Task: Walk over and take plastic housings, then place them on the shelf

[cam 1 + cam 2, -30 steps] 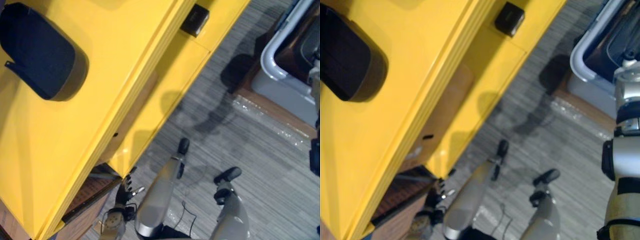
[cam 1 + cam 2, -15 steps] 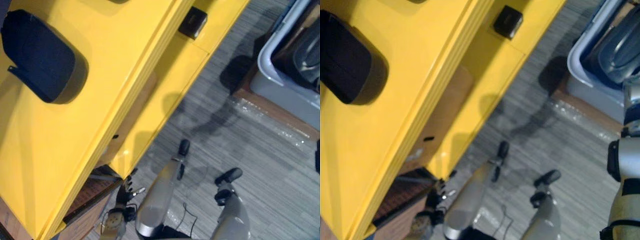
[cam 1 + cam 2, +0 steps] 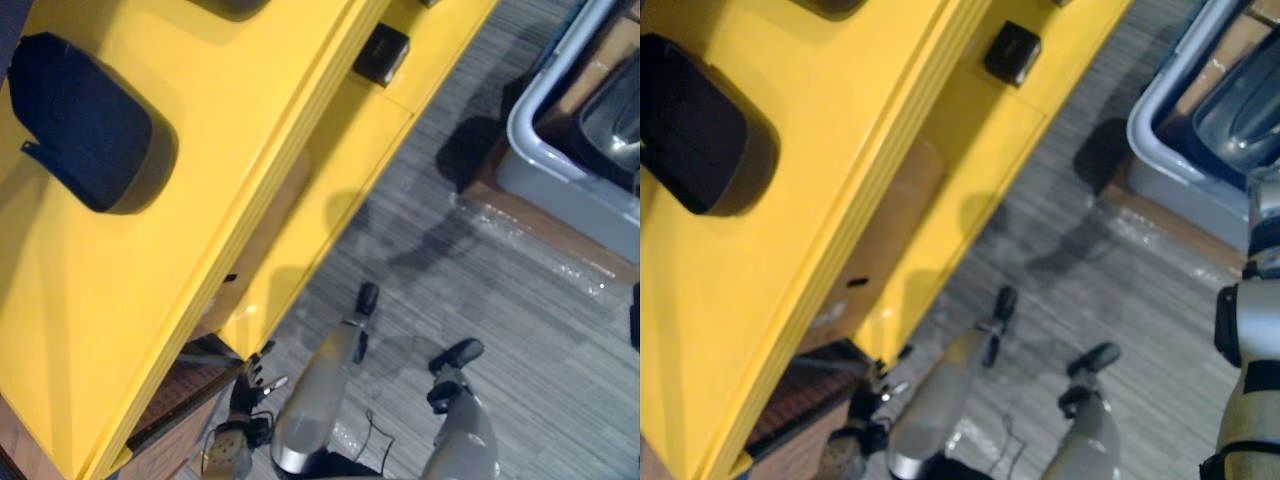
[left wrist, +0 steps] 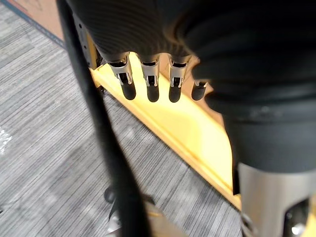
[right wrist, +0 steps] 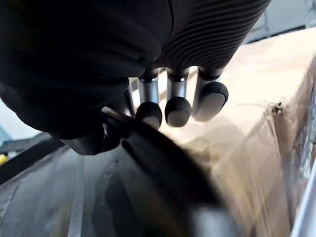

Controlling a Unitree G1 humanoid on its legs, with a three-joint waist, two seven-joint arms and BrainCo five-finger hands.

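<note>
Just pinching the housing (image 5: pixel 148 197) rim with right hand (image 5: pixel 177 98), with left hand (image 4: pixel 148 84) dangling loose, empty. Could slip if snagged on the bin (image 3: pixel 1185 195) wall.

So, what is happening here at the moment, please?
The robot stands with a yellow shelf on its left and a grey bin on its right. Its right hand reaches to the bin, and its fingers seem to be hooked over the rim of a dark plastic housing, apparently gripping it. The left hand hangs open beside the shelf's lower edge, holding nothing. A second housing already lies on the shelf's top level.
</note>
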